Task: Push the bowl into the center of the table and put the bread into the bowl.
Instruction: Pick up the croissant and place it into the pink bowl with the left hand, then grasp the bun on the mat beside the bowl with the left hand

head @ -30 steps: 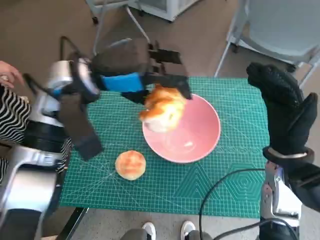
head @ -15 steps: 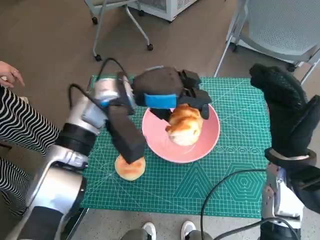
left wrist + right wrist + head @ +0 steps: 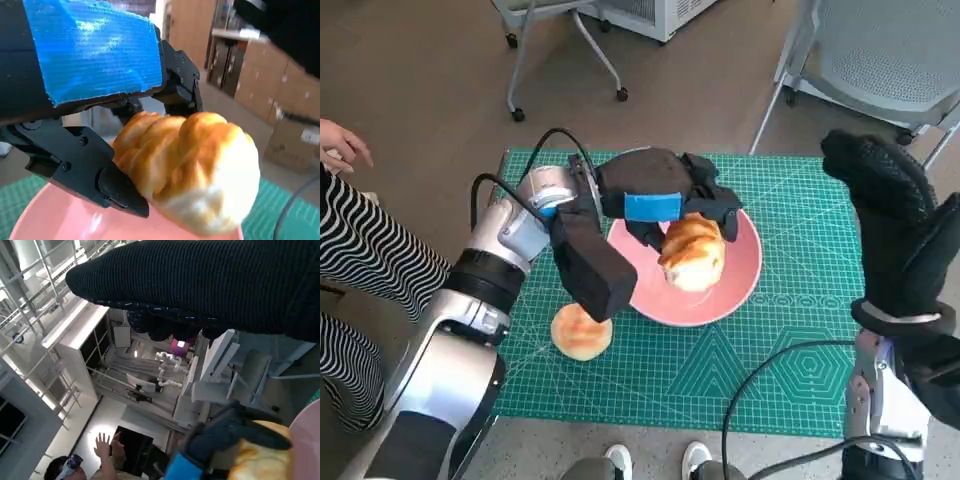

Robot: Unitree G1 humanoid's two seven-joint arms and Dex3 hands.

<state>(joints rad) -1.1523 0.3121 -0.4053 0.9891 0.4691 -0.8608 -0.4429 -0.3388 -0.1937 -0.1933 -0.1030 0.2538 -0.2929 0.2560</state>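
A pink bowl sits near the middle of the green mat. My left hand holds a golden twisted bread roll just over the bowl's inside. In the left wrist view the roll is gripped between the black fingers above the pink bowl. A second round bread bun lies on the mat near the bowl's front left, partly hidden by the black block at my left wrist. My right hand is raised beside the table's right edge with nothing in it. The right wrist view catches the roll and my left hand.
The green cutting mat covers the small table. A person in striped trousers sits at the left. Chair legs stand beyond the table, and a grey chair is at the back right. A black cable crosses the front right.
My left hand has carried the roll rightwards from the bowl's left rim to over its middle and lowered it slightly. The right hand has stayed raised.
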